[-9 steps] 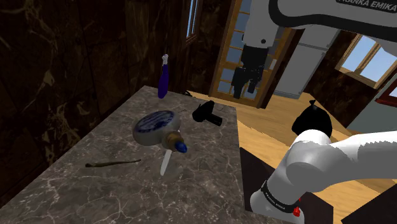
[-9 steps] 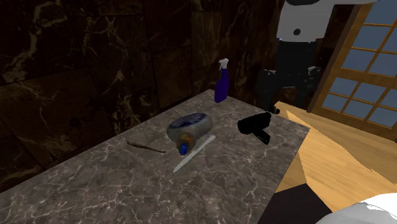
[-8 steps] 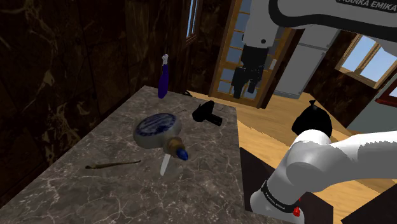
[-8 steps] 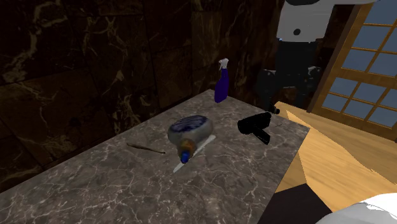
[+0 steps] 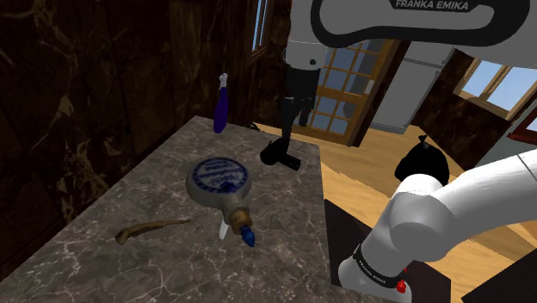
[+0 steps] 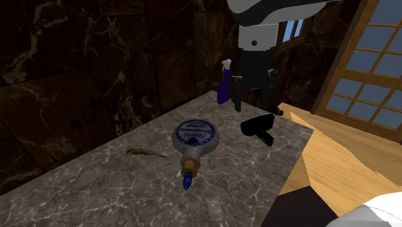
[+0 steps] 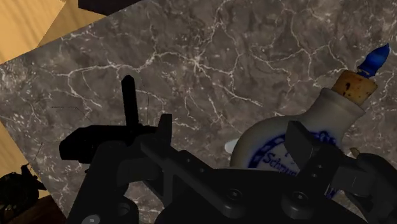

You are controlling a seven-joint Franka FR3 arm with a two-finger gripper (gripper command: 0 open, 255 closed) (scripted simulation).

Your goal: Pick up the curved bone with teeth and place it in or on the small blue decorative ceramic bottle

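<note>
Jaws: spread wide and empty, hanging above the far end of the counter point(image 5: 129, 267), close over the black hair dryer point(image 6: 258, 127).
Bone point(image 5: 151, 228): tan and curved, lying flat on the counter, apart from the bottle, on its left in the shoulder view.
Bottle point(image 5: 219, 179): white with blue markings, lying on its side, with a corked neck and a blue tip point(image 5: 248, 234).
Spray bottle point(image 5: 221, 105): upright at the far edge.

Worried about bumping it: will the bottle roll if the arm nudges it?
The bottle lies on its side, patterned face up, so it would probably slide or pivot rather than roll. It looks glazed: likely slippery and breakable.
</note>
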